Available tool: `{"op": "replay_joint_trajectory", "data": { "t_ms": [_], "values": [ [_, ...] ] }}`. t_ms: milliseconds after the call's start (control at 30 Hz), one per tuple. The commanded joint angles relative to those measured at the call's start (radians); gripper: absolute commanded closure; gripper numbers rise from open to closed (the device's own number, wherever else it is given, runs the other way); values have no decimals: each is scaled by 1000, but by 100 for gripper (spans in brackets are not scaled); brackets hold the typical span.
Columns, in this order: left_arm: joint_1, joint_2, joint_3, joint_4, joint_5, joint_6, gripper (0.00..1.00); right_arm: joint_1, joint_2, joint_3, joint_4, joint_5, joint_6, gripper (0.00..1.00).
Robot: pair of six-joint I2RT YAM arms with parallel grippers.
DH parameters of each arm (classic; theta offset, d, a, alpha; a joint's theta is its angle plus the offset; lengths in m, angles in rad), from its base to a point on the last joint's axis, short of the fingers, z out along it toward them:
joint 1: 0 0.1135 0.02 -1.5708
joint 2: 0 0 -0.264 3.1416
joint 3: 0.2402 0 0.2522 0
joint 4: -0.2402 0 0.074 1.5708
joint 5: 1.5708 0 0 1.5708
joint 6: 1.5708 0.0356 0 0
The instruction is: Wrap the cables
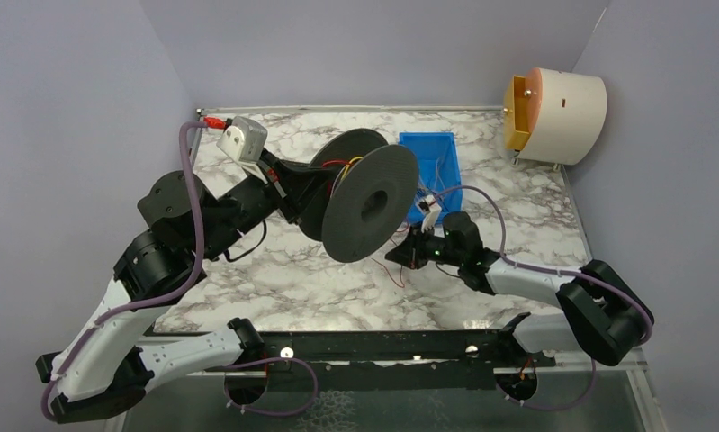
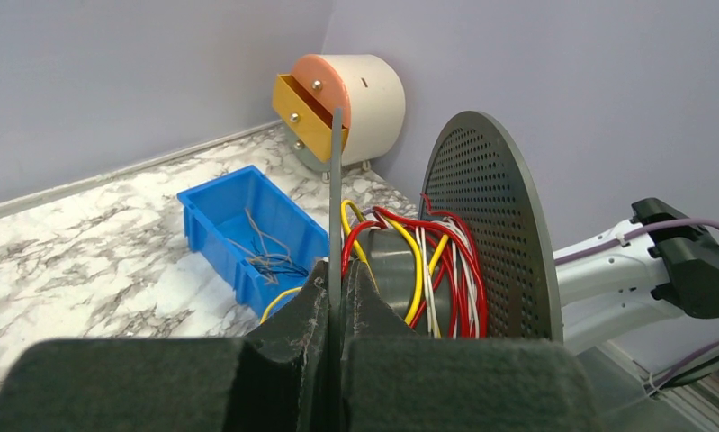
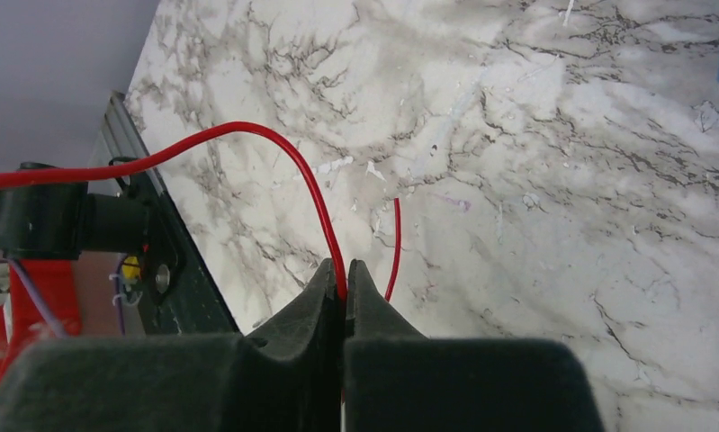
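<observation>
Right wrist view, nearest first: our right gripper point(image 3: 345, 270) has its fingers pressed together on a red cable point(image 3: 247, 129), pinching it partway along. One side arches up and away to the left. The short free end hangs just beside the fingers, above the marble table point(image 3: 562, 180).

We judge this wire very light, limp and a little slick, so it is likelier to slip or kink than to break. A hold close to the free end, kept under gentle tension, should guide it best.

In the left wrist view, our left gripper point(image 2: 336, 281) is clamped on the black spool point(image 2: 490, 216), squeezing the thin edge of its near flange. Red, yellow and white cables point(image 2: 441, 261) already lie looped around the hub between the two flanges.

Beyond sits a blue bin point(image 2: 202, 211), open-topped, with a few pale thin wires point(image 2: 264, 256) loose on its floor. Farthest, by the wall, stands a round white drawer unit point(image 2: 364, 90), its yellow drawer pulled partly out; we cannot tell what it holds.
</observation>
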State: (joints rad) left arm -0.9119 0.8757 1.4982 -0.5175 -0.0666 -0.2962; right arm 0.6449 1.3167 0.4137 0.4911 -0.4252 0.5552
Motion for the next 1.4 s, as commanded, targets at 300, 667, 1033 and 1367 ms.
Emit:
{"op": "replay_joint_trajectory", "data": {
  "t_ms": [300, 667, 1033, 1367],
  "values": [
    [-2, 70, 3, 163, -383, -26, 100, 40, -77, -79, -12, 7, -43, 99],
    [2, 201, -21, 297, -644, 15, 100, 245, -97, -33, -151, 160, -84, 99],
    [149, 392, -62, 420, -704, 126, 100, 534, -140, 153, -391, 364, -104, 99],
    [257, 520, -116, 489, -685, 164, 100, 633, -204, 372, -625, 453, -156, 99]
  ]
}}
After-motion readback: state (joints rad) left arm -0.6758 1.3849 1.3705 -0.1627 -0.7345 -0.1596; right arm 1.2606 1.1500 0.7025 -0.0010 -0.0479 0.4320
